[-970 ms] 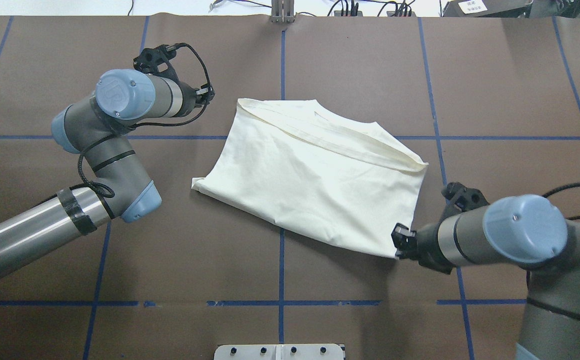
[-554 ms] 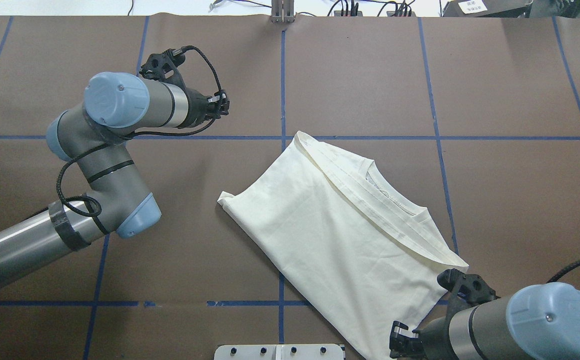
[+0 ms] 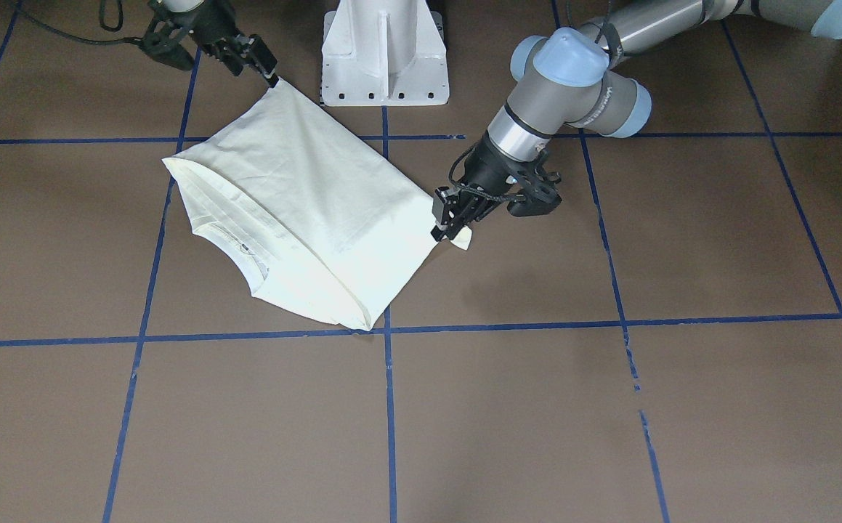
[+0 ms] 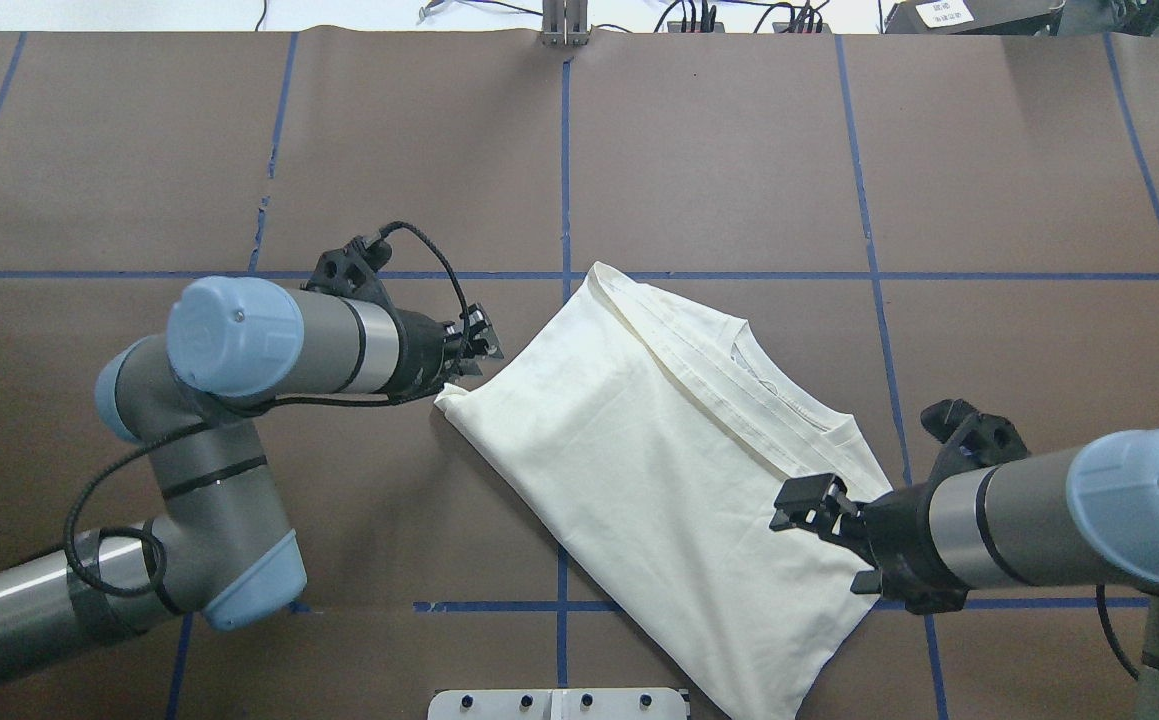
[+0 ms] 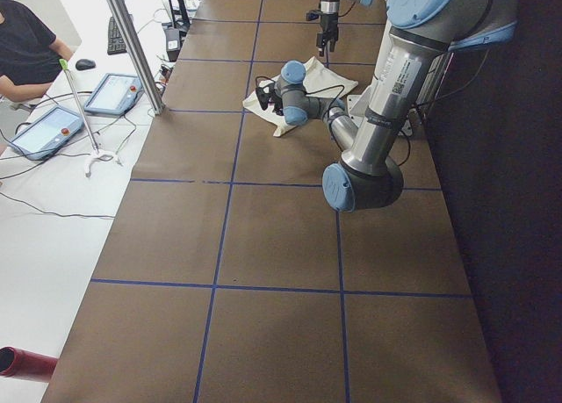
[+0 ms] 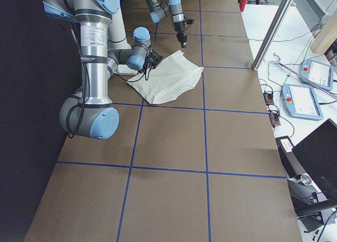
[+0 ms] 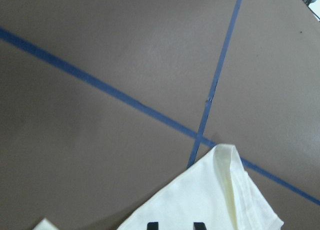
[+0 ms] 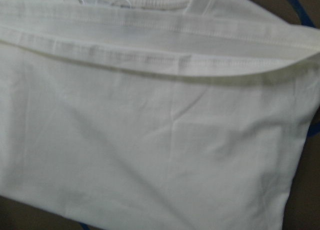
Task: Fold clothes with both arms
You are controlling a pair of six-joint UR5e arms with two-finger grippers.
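Starting at the robot's side: the white metal pedestal base (image 3: pixel 384 51) stands at the near table edge. The folded cream-white cotton T-shirt (image 4: pixel 659 470) lies flat and diagonal on the brown paper-covered table (image 4: pixel 739 150), plain side up. Its nearest corner ends just beside the base, toward the robot's right.

The small black pincer-type right gripper (image 4: pixel 797 505) shows in the overhead view above the shirt's right-hand edge, just nearer than the ribbed collar (image 4: pixel 789 395). The front-facing view places its tips at the near corner. Its wrist camera shows only cloth and no fingers. The fingers are spread wide.

The small black pincer-type left gripper (image 4: pixel 484 340) points down at the shirt's left corner. In its wrist view both fingertips (image 7: pixel 152 225) stand apart with cloth showing between them. The gap is moderate and apparently nothing is clamped.

Farther out, the shirt's far corner reaches the blue tape line (image 4: pixel 939 275) across the table. A doubled hem band runs from there back to the collar.
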